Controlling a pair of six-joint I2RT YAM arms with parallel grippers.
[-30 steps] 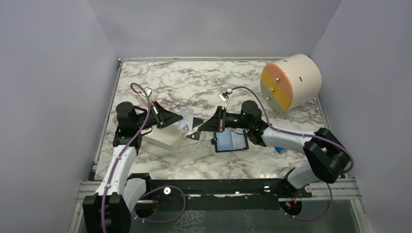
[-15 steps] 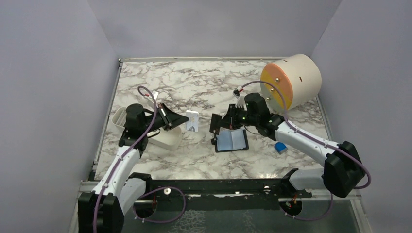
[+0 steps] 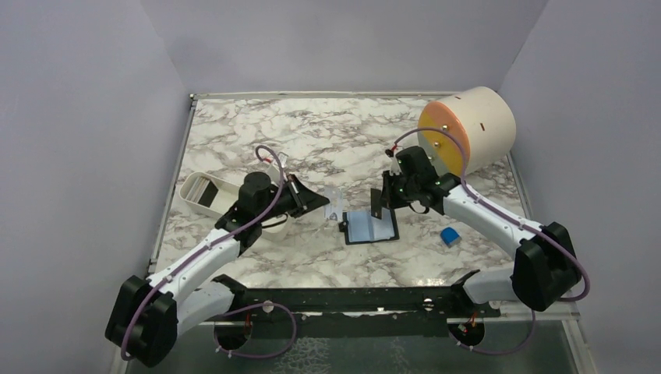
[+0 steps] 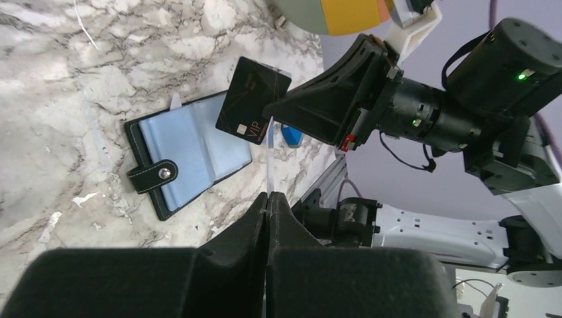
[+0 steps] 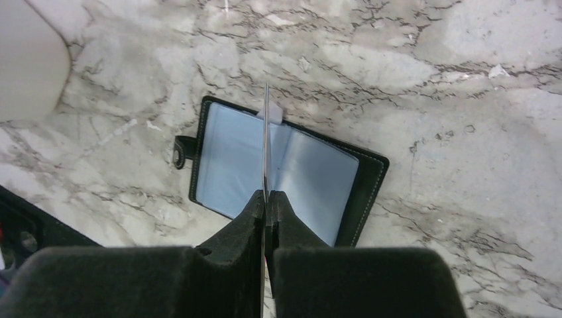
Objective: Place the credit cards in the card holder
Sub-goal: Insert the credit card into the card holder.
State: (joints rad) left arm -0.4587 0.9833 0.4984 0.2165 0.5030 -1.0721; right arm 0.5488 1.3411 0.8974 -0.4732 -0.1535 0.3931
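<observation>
Left arm [image 3: 195, 261], right arm [image 3: 483, 218]: white shells, black joints, purple cables; green light at right wrist. Left gripper [image 3: 324, 207], right gripper [image 3: 377, 204]: black, wedge-shaped.

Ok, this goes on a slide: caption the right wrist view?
Right gripper shut on a credit card, seen edge-on, over the open blue-lined card holder on the marble table.

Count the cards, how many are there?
3: a black card in the right gripper, a pale card in the left gripper, a dark card in the white tray; more may hide underneath.
</observation>
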